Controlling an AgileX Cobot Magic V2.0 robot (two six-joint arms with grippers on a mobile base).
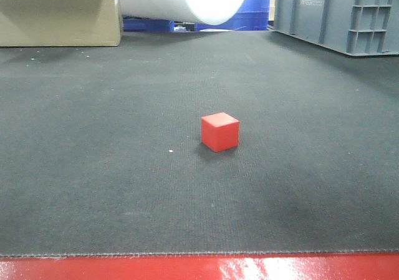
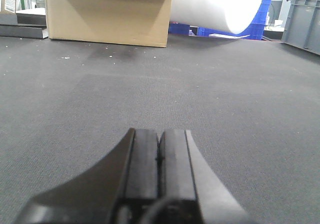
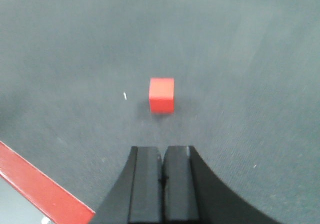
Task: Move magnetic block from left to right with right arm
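The magnetic block (image 1: 220, 131) sits alone on the dark mat of the counter (image 1: 93, 186), roughly midway across it and some way back from the glossy red front edge, turned slightly so one corner faces forward. Nothing touches it. A tiny white speck (image 1: 170, 151) lies on the mat just to its left.

In the right wrist view the right end effector (image 3: 162, 156) hangs above the mat with its two fingers pressed together and nothing between them. The block lies ahead of it, well apart from the fingertips and almost on their line. This looks like the approach step: the block is not yet grasped and has not yet gone toward the right side.

The left end effector (image 2: 159, 139) is likewise closed and empty, well above bare mat, facing a cardboard box (image 2: 107, 14) and a white roll (image 2: 220, 7) at the far edge; it has no part in this task.

The next move calls for the right fingers to part wider than the cube, then advance and descend so they straddle two opposite faces. As the block sits a little askew, some wrist turn may help the pads meet flat sides rather than corners.
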